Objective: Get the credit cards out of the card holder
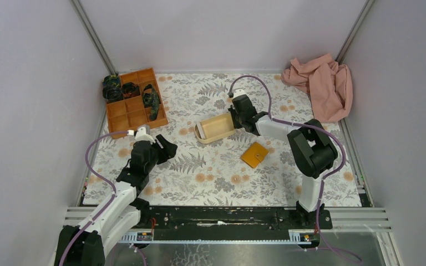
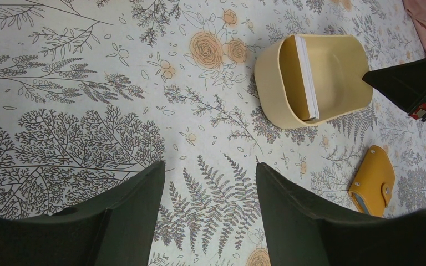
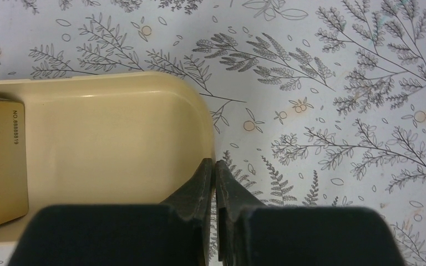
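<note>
The orange-tan card holder (image 1: 254, 154) lies folded shut on the flowered mat, right of centre; it also shows in the left wrist view (image 2: 373, 180). Cards (image 2: 306, 77) stand on edge at the left end of the beige oval tray (image 1: 217, 127); a gold card (image 3: 0, 166) shows in the right wrist view. My right gripper (image 1: 234, 114) is shut on the tray's right end rim (image 3: 202, 119). My left gripper (image 1: 165, 148) is open and empty above the mat (image 2: 209, 169), left of the tray and the holder.
An orange compartment box (image 1: 136, 100) with dark items stands at the back left. A pink cloth (image 1: 321, 83) lies bunched in the back right corner. Grey walls close in the mat on three sides.
</note>
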